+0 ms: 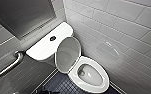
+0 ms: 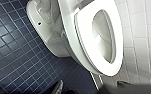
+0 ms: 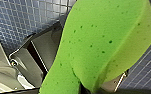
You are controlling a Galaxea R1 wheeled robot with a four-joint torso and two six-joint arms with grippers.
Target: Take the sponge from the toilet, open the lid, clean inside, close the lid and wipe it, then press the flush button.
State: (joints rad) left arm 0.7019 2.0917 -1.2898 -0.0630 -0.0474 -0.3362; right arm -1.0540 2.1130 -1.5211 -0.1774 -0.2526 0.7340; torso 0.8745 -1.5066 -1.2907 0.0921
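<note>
Head view, toilet (image 1: 104,75): it stands in a corner, the white tiled wall (image 1: 121,30) on its right, the bowl near and the tank (image 1: 44,46) far and to the left.
Head view, lid (image 1: 67,51): raised, leaning back toward the tank, so the bowl lies open.
Head view, flush button (image 1: 52,38): dark and round, in the middle of the tank top, with nothing touching it.
Head view, surroundings: a metal grab bar (image 1: 8,66) on the left wall and a dark tiled floor (image 1: 58,86) beside the bowl.
Left wrist view, seat (image 2: 84,37): down on the bowl and seen from close by, with the floor next to it.
Left wrist view, left pincer (image 2: 66,89): dark parts of it sit at the picture's edge; it is open.
Right wrist view, sponge (image 3: 101,37): bright green and very close to the camera, above the floor tiles.
Right wrist view, right pincer (image 3: 101,86): closed on the narrow end of the sponge (the pad looks pinched where it is gripped).
Done so far: the sponge is picked up and the lid is open.
Unclear: whether the inside has been cleaned; the bowl gives no sign either way.
Left to do: closing the lid, wiping it, and pressing the button.
</note>
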